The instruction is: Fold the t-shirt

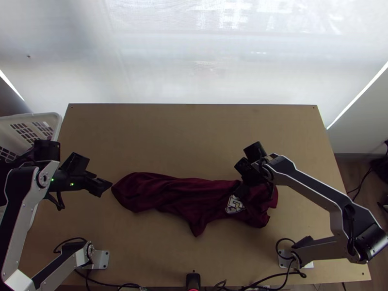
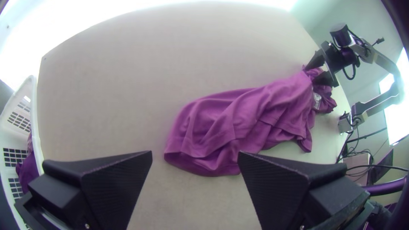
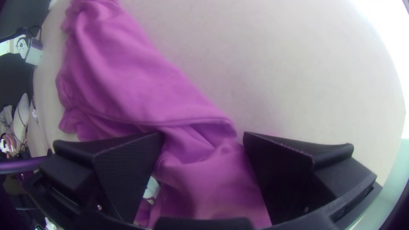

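Note:
The dark red t-shirt lies bunched in a long strip across the table, its white print near the right end. Left of its left end, my left gripper is held apart from the cloth. In the left wrist view that gripper stands open with nothing between its fingers, the shirt beyond it. Over the shirt's right part is my right gripper. The right wrist view has the right gripper open, with folds of the shirt between its fingers, not clamped.
A white basket with dark cloth inside stands at the table's left edge. Bare wood stretches behind the shirt. A small black device and cables are at the near edge.

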`<state>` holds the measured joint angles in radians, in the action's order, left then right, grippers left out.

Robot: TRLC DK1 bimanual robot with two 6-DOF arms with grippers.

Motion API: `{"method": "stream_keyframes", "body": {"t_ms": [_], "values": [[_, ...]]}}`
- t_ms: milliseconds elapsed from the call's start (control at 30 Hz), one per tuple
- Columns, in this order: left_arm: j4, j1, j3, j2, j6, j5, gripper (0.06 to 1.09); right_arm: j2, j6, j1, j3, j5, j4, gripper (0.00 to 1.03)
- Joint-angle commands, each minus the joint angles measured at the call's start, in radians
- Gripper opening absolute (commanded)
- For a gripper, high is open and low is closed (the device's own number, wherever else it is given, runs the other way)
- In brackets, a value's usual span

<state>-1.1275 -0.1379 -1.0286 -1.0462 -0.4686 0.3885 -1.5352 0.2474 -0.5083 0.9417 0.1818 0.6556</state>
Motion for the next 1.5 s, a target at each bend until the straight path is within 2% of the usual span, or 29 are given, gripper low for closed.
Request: {"method": "stream_keyframes", "body": {"t_ms": [0, 33, 133, 333, 433, 633, 900, 1167, 1300, 1467], "values": [[0.000, -0.031, 0.018, 0.026, -0.019, 0.001, 1.03, -0.003, 0.000, -0.002, -0.014, -0.007, -0.028, 0.81], [0.000, -0.035, 0.019, 0.029, -0.021, 0.001, 1.03, 0.003, 0.000, -0.002, -0.011, -0.007, -0.028, 0.80], [0.000, -0.043, 0.022, 0.032, -0.024, 0.001, 1.03, 0.015, 0.003, 0.010, -0.003, -0.005, -0.031, 0.66], [0.000, -0.043, 0.019, 0.028, -0.025, 0.003, 1.03, 0.040, 0.026, 0.014, -0.030, -0.004, -0.068, 0.19], [0.005, -0.042, 0.018, 0.025, -0.025, 0.003, 1.03, 0.061, 0.052, 0.014, -0.067, -0.005, -0.090, 0.03], [0.006, -0.042, 0.002, 0.017, -0.025, 0.001, 1.03, 0.196, 0.052, 0.056, -0.057, -0.001, -0.053, 0.03], [0.009, -0.031, -0.021, -0.005, -0.021, 0.003, 1.03, 0.385, 0.039, 0.103, 0.152, 0.012, 0.156, 0.03], [0.015, 0.015, -0.036, -0.012, 0.012, 0.003, 1.03, 0.477, 0.061, 0.100, 0.325, 0.070, 0.389, 0.03], [0.017, 0.126, -0.031, -0.034, 0.068, 0.003, 1.02, 0.524, 0.062, 0.102, 0.358, 0.096, 0.480, 0.03], [0.051, 0.412, -0.042, -0.083, 0.222, 0.003, 1.02, 0.563, 0.059, 0.102, 0.327, 0.100, 0.504, 0.03]]}}
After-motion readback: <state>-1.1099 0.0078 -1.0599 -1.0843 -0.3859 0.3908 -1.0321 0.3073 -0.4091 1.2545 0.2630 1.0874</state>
